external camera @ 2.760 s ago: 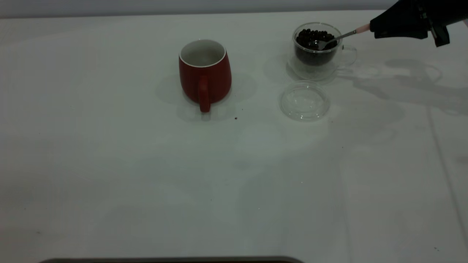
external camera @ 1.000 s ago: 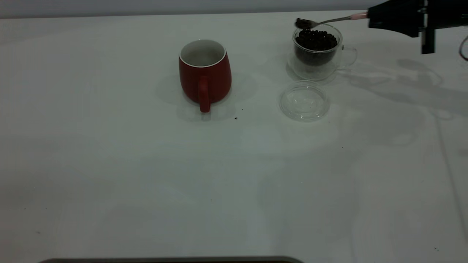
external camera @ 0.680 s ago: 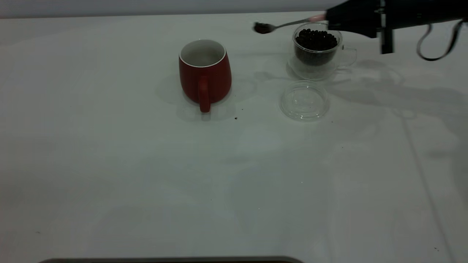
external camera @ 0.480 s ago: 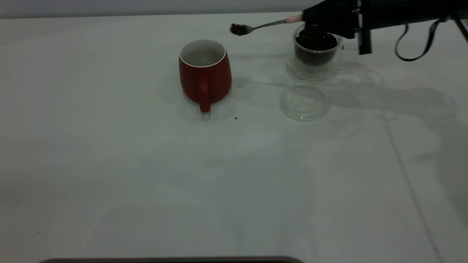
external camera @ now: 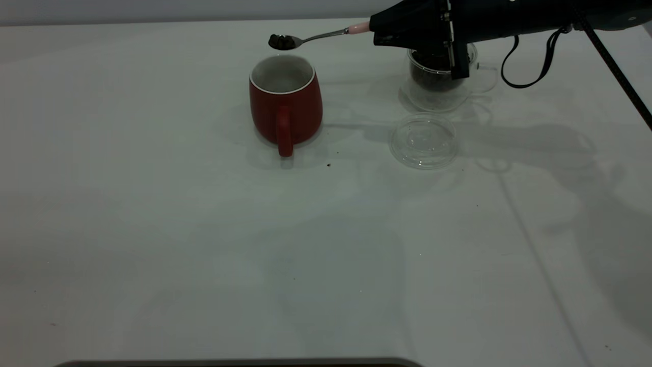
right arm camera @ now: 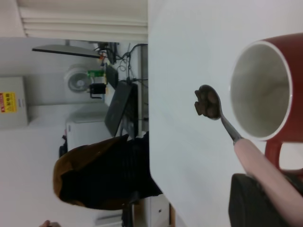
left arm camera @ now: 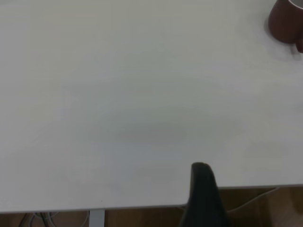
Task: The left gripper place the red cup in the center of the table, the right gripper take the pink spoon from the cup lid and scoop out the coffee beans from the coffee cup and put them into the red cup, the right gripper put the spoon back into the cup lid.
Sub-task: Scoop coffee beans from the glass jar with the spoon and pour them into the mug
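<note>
The right end effector (external camera: 379,31) is held above the far right part of the table (external camera: 204,229), clamped on the pink handle of the pink spoon (external camera: 326,35). The spoon is extended roughly level toward the red cup (external camera: 285,102), with its bowl just over the far rim of that cup. A small heap of coffee beans (external camera: 281,40) is carried in the bowl; in the right wrist view the loaded bowl (right arm camera: 207,102) is seen beside the cup's open mouth (right arm camera: 262,90). The red cup is set upright near the table's centre, handle toward the camera, its pale interior showing no beans. The coffee cup (external camera: 440,81), of clear glass and holding dark beans, is placed to the right of the red cup and is partly covered by the right arm. The cup lid (external camera: 424,140) is laid flat just in front of the coffee cup, apart from it. A person (right arm camera: 102,175) in dark clothing is noted beyond the table edge in the right wrist view. Of the left end effector (left arm camera: 203,196), only a dark part is shown at the table's edge, well apart from the red cup (left arm camera: 286,21); whether it is apart or together cannot be told.
</note>
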You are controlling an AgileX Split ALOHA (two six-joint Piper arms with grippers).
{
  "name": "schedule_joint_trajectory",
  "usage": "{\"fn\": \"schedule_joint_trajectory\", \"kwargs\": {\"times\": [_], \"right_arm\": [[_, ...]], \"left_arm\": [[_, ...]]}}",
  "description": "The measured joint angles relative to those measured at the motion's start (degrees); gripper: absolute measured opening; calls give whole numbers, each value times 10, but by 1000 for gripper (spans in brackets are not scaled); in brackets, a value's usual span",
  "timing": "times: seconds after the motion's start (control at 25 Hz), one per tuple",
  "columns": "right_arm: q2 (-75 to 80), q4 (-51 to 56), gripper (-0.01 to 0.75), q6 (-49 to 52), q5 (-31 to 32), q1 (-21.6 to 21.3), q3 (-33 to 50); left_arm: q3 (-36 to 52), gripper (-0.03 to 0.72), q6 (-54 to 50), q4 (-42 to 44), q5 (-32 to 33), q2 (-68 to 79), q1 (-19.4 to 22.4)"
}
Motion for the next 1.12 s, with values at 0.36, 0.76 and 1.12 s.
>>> {"fn": "schedule_joint_trajectory", "kwargs": {"times": [0.36, 0.76, 1.12], "right_arm": [[0, 20, 113, -129, -53, 11, 0], [0, 21, 113, -378, -50, 11, 0], [-3, 3, 113, -333, -4, -11, 0]], "left_arm": [[0, 586, 0, 0, 0, 0, 0], [0, 586, 0, 0, 0, 0, 0], [0, 586, 0, 0, 0, 0, 0]]}}
